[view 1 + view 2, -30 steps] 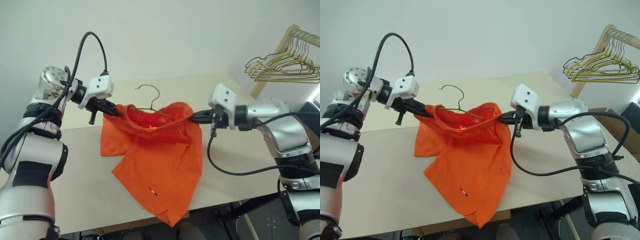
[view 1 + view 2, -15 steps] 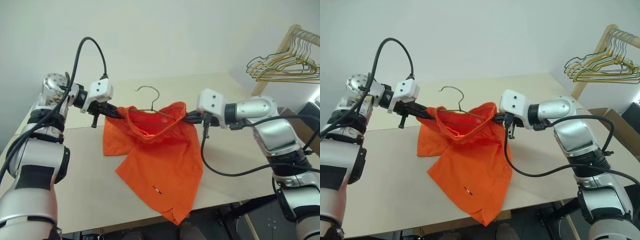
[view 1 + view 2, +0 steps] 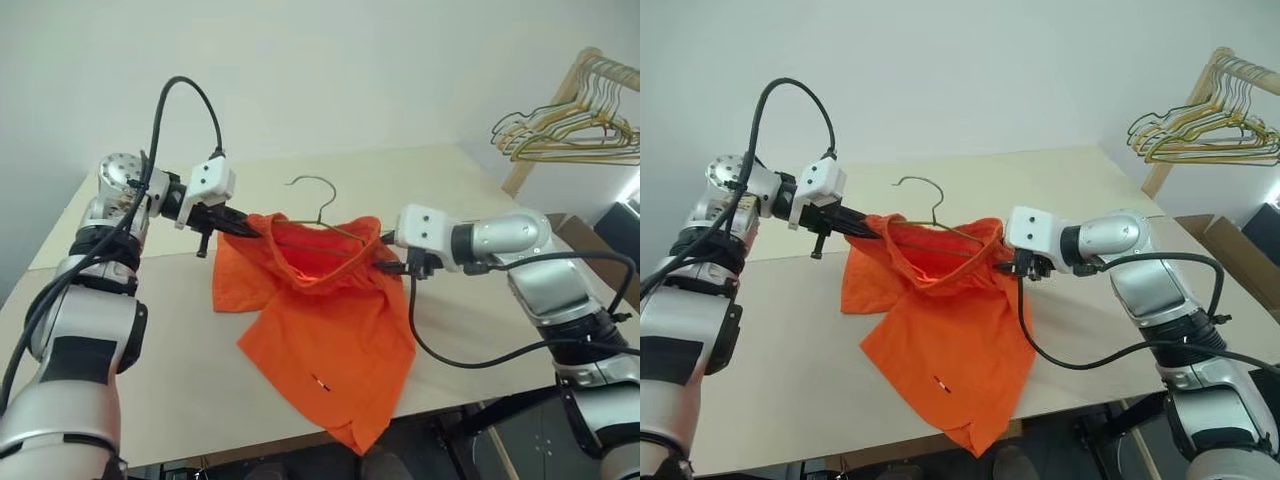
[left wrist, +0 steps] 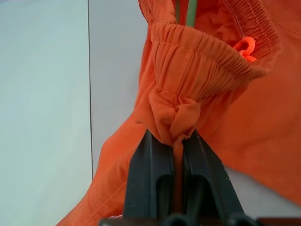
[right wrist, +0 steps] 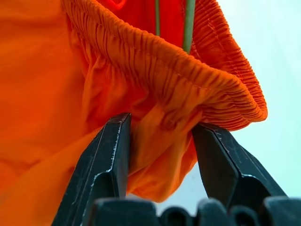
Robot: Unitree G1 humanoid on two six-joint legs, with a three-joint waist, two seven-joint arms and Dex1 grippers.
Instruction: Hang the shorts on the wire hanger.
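Hanging item: shorts (image 3: 325, 320), above the table (image 3: 480, 190)
Wire hanger (image 3: 322, 212): inside the waistband, hook above
Left gripper (image 4: 173, 141): clamped on waistband
Right gripper (image 5: 160, 136): fingers parted, cloth between

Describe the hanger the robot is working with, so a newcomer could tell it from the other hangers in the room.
Start at the pale table and find the bright orange shorts stretched between the two claws above it. The wire hanger is the single thin, dull one whose small hook rises out of the waistband. The other hangers, gold and dark green, hang bunched on a wooden rack at the far right.
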